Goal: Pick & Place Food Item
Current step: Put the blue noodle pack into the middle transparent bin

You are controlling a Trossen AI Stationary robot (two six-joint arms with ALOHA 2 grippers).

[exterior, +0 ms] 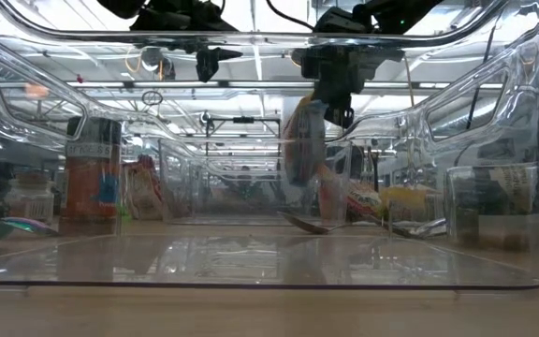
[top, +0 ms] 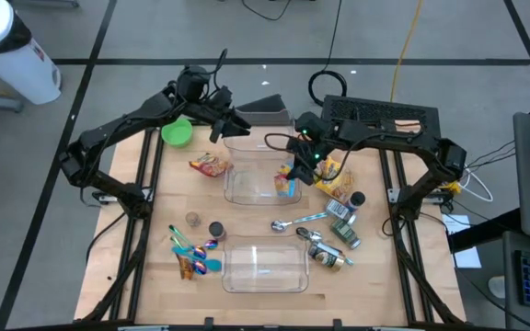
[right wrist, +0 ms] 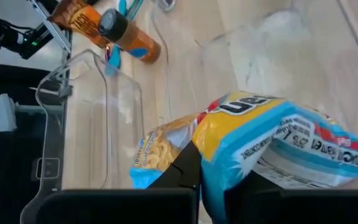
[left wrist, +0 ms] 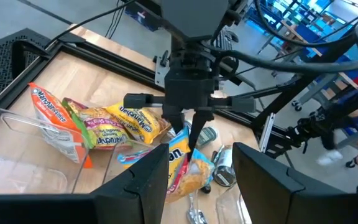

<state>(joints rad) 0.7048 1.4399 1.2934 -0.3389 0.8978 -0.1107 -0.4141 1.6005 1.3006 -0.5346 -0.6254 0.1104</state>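
My right gripper (top: pixel 302 164) is shut on a yellow and blue snack packet (top: pixel 288 181) at the right end of the middle clear container (top: pixel 247 188). The packet hangs below the gripper in the low view (exterior: pixel 305 150), and the left wrist view shows it too (left wrist: pixel 185 165). My left gripper (left wrist: pixel 194 180) stands open with nothing between its fingers, over another clear container behind that one. A third clear container (top: pixel 265 268) rests on the table's near side. My right gripper pinches the packet's upper end (right wrist: pixel 219 152) between its two fingers (left wrist: pixel 191 134). The fingers come from above, slanting down from the table's right. The packet hangs below them, crumpled. Whether its lower end touches the container I cannot tell.
Other snack packets (top: pixel 336 176) lie right of the middle container, and an orange packet (top: pixel 210 165) lies left of it. A green bowl (top: pixel 177 134) is at the far left. A spoon (top: pixel 297 222), bottles (top: pixel 343 228), small jars (top: pixel 215 229) and coloured utensils (top: pixel 191 254) lie around the near container.
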